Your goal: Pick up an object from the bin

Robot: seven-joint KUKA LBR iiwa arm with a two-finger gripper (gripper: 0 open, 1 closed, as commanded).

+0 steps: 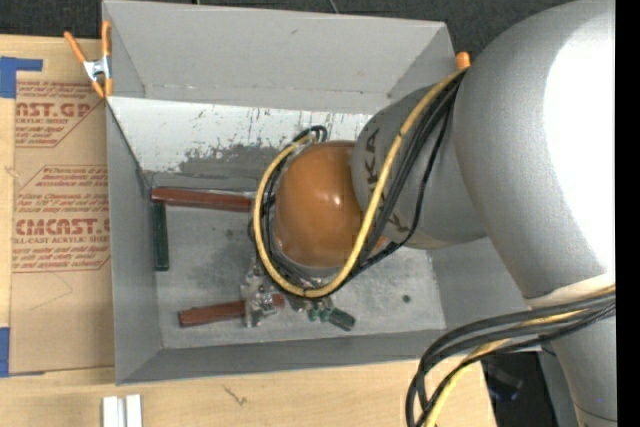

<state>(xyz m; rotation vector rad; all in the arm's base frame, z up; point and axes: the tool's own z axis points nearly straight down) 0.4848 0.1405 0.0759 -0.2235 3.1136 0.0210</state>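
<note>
The arm (pixel 430 195) and its orange cover (pixel 315 205) block the bin's (pixel 130 215) right half. On the left, a green bar (pixel 160 240) lies along the wall, a long brown bar (pixel 200 200) across the back and a short brown bar (pixel 210 316) near the front. The floor between them seems passable.

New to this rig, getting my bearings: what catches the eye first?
The big silver arm reaches in from the right, its orange wrist cover over the middle of the bin. Below it the end effector sits at the right end of a short red-brown stick by the near wall. A longer red-brown stick and a dark green bar lie at the left.
</note>
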